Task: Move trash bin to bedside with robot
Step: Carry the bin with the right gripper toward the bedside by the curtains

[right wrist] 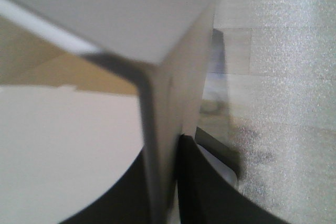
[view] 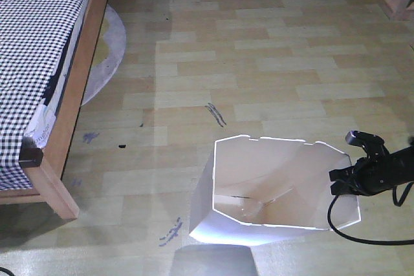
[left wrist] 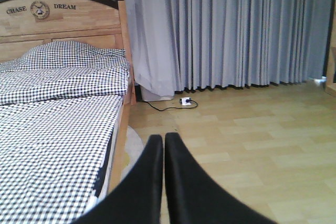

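**Bin held by its rim**

The white trash bin [view: 259,172] stands on the floor [view: 259,50], well apart from the bed [view: 77,88]. The right gripper [view: 346,182] pinches its thin rim wall. The left gripper [left wrist: 163,182] is closed on nothing. The bin looks light and bendy, so the rim is the best hold.

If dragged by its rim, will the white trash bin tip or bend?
Probably light: the trash bin looks empty and thin-walled. It may tip, tapering to a narrower base. It might flex where the right gripper pinches it.
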